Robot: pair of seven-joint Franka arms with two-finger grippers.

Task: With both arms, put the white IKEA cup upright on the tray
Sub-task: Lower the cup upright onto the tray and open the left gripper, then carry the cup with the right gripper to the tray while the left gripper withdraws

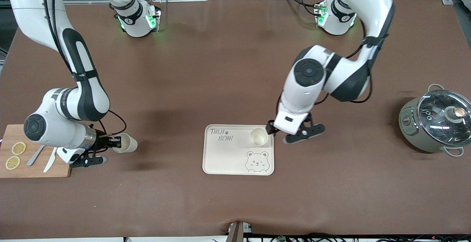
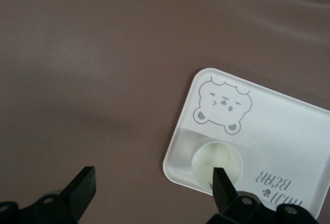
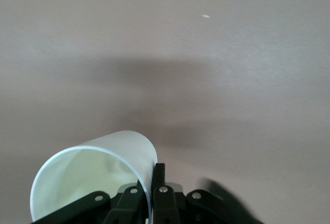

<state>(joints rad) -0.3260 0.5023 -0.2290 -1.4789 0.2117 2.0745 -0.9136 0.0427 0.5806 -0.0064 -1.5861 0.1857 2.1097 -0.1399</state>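
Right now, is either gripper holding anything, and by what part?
The right gripper is shut on the rim wall of a white cup, tipped sideways. The left gripper stands open and holds nothing, beside another cup upright on the tray.

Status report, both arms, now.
Left end effector open, beside cup standing upright on tray. Right end effector shut on second cup's rim, beside cutting board. Nothing blocking.
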